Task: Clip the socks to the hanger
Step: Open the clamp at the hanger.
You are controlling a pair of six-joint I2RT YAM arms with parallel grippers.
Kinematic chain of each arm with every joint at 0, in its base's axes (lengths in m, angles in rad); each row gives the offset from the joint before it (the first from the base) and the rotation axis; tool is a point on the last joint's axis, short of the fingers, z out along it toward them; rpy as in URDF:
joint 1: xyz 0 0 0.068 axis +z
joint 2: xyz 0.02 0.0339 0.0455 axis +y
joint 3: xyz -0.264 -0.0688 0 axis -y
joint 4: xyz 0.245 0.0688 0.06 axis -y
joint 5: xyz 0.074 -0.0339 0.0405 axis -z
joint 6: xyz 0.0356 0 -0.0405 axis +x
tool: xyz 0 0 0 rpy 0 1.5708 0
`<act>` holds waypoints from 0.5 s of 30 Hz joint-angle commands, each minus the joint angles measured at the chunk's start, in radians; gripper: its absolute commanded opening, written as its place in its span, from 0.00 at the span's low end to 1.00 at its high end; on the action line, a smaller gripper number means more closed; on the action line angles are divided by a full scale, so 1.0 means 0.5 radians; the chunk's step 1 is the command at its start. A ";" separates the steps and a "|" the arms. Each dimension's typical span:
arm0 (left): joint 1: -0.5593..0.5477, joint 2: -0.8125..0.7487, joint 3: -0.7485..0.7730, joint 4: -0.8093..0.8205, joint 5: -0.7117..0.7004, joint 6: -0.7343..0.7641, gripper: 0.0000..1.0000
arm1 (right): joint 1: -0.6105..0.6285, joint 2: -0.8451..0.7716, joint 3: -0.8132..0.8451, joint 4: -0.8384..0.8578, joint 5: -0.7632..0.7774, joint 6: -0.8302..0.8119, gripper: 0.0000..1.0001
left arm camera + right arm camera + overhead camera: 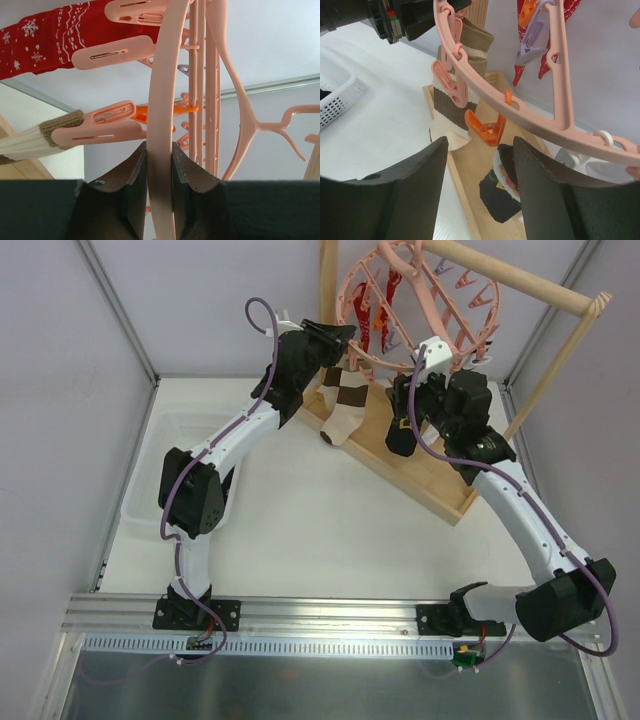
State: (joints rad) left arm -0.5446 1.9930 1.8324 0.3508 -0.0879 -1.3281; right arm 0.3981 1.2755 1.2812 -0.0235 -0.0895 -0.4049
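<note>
- We are looking at a white desk point(300, 530) that is carrying everything, with both arms reaching toward its far side.
- A pale wooden stand point(440, 490) is sitting at the far right of the desk, its long tray base lying under the rod.
- A white basket point(160, 440) is sitting at the left of the desk, well apart from the stand. Something dark is showing in it at the edge of the right wrist view, too little for us to name.
- The hanger point(162, 100) is hanging from the stand's rod, above the tray.
- The left jaws are clamping the hanger's pink ring from both sides.
- The right jaws are standing apart under the ring, gripping nothing.
- One dark sock point(500, 205) is showing through that gap, over the tray. We cannot tell whether it is resting in the tray or hanging.
- A brown-and-white striped sock point(345, 405) is dangling from a pink clip point(95, 134) on the ring, and red socks point(375, 310) are hanging farther back.
- An orange clip point(487, 130) is hanging just above the dark sock.
</note>
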 commanded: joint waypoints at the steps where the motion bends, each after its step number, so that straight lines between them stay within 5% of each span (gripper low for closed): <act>1: -0.028 -0.151 0.023 0.053 -0.005 -0.007 0.21 | 0.023 0.032 0.045 0.170 0.013 -0.107 0.58; 15: -0.028 -0.182 -0.014 0.013 -0.011 -0.080 0.21 | 0.060 0.041 -0.169 0.611 0.133 -0.132 0.56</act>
State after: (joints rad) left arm -0.5446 1.9751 1.8248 0.3305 -0.0887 -1.3540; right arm 0.4232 1.3048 1.1896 0.1513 -0.0517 -0.4725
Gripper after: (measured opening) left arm 0.217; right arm 0.563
